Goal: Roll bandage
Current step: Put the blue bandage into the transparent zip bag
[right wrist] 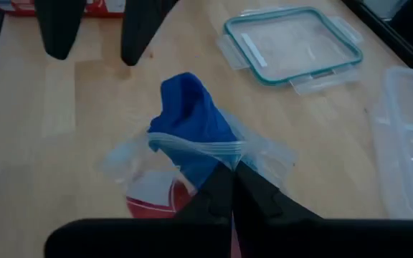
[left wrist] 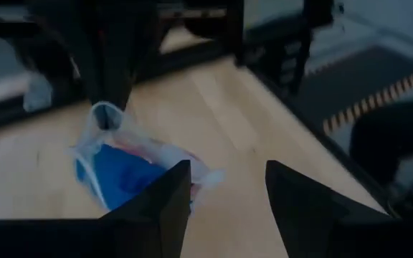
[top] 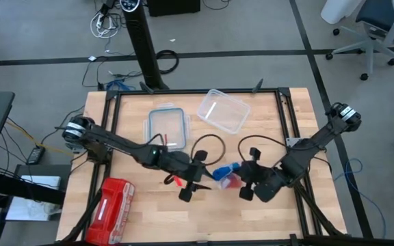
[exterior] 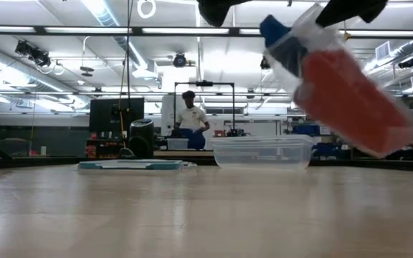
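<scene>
The bandage (right wrist: 188, 115), bright blue, is seen poking out of a clear plastic bag (right wrist: 214, 154) that also contains something red. The bag is pinched at its rim by the right gripper (right wrist: 233, 172), whose jaws are closed tight, and is held above the wooden table (top: 142, 219) near its middle. The left gripper (top: 195, 179) is placed just beside the bag with its jaws spread apart and nothing between them. A clear lid (top: 167, 127) and a clear container (top: 223, 110) are set behind; a red pouch (top: 111, 201) is laid near the front left edge.
</scene>
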`<state>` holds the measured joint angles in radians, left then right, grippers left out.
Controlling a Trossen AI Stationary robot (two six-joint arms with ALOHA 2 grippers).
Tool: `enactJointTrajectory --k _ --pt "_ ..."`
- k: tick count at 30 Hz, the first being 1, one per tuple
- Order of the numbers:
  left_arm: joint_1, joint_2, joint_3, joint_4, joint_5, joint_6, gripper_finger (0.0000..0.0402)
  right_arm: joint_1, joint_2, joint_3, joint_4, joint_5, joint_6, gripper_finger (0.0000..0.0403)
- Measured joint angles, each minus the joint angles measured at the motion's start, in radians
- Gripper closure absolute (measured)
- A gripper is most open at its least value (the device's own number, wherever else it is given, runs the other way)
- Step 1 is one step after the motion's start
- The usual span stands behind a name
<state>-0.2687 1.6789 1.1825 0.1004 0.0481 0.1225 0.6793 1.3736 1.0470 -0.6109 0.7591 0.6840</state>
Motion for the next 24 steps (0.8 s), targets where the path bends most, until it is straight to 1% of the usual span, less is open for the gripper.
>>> enactJointTrajectory --k 4,7,10,12,16,19,21,24 --pt "0.002 -0.020 -0.159 0.298 -0.094 -0.028 0.0216 0.040 -0.015 0.000 -0.029 0.040 0.055 0.0403" --pt "0.015 -0.044 -0.248 0.397 -0.199 -0.029 0.0216 0.061 -0.018 0.000 -0.035 0.078 0.077 0.0403" --pt "0.024 -0.047 -0.291 0.413 -0.241 0.005 0.0216 0.073 -0.020 0.000 -0.026 0.116 0.090 0.0403" --pt "0.023 -0.044 -0.299 0.416 -0.254 0.050 0.0216 0.069 -0.020 0.000 -0.025 0.125 0.100 0.0403" --pt "0.012 -0.040 -0.302 0.421 -0.318 0.105 0.0216 0.052 -0.020 0.000 0.010 0.133 0.100 0.0403" --pt "0.013 -0.038 -0.302 0.418 -0.316 0.050 0.0216 0.045 -0.020 0.000 0.047 0.161 0.076 0.0403" --pt "0.014 -0.038 -0.302 0.420 -0.288 0.016 0.0216 0.044 -0.020 0.000 0.076 0.186 0.051 0.0403" --pt "0.013 -0.038 -0.302 0.429 -0.281 0.003 0.0216 0.044 -0.020 0.000 0.133 0.195 0.005 0.0403"
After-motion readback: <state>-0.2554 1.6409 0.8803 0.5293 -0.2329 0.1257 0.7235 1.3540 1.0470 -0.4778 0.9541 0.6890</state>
